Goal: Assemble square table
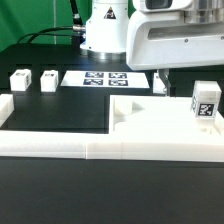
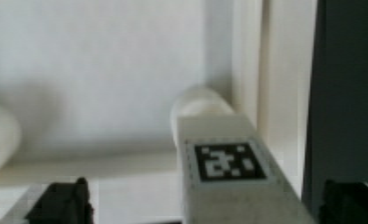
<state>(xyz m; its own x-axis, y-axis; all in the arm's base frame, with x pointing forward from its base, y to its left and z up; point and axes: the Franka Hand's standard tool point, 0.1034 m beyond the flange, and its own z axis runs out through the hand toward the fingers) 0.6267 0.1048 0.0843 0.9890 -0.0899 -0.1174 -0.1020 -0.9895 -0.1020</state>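
Bench (image 1: 60, 200), black, lies under everything, with the white arm (image 1: 105, 25) rising behind the gripper (image 1: 163, 84). A long low wall (image 1: 60, 145) runs along the front of the bench, on the camera's side of the gripper.

The slab (image 1: 160, 122), thick and white, lies flat just below the gripper and against the wall. In the wrist view the slab (image 2: 110, 70) fills most of the frame, with a strip of dark bench past its edge.

The marker board (image 1: 100, 78) lies flat to the exterior view's left of the gripper. Two loose legs (image 1: 20, 80) (image 1: 48, 79) stand farther that way, side by side and well apart from the gripper.

An upright leg (image 1: 205, 101), its tag facing the camera, stands on the slab near the gripper, to the exterior view's right.

In the wrist view the gripper (image 2: 202, 203) is spread wide, its dark fingertips (image 2: 56, 200) far apart and holding nothing. A tagged leg (image 2: 225, 160) sits between them on the slab, clear of both. It is the same upright leg.
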